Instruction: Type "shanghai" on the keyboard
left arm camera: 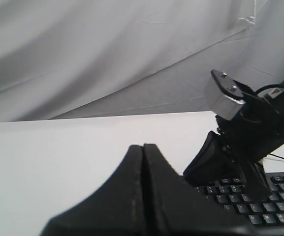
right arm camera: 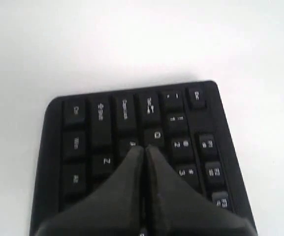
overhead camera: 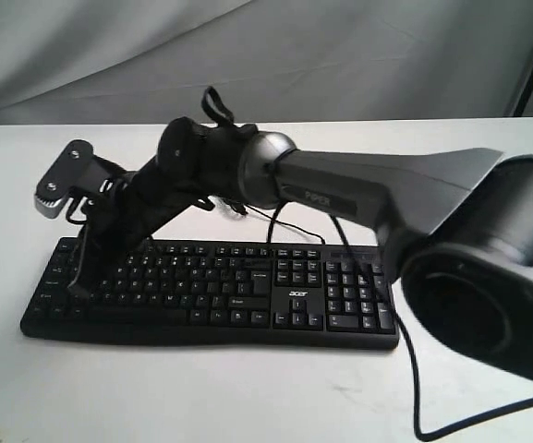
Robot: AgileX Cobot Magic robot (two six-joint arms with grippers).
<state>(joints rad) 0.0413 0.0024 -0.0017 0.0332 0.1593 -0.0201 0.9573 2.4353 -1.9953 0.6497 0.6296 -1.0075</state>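
The black keyboard lies across the white table, its "acer" logo by the arrow keys. My right arm reaches over it to its left end. There my right gripper points down, shut on nothing. In the right wrist view its fingertips sit over the letter keys beside A and Q; whether they touch a key is unclear. My left gripper is shut and empty, held off the keyboard's left end, looking at the right gripper. It is out of the exterior view.
The thin black cable hangs from the right arm and loops toward the table's front right. The right arm's dark body spans the keyboard's middle and right. White table surrounds it, with grey cloth behind.
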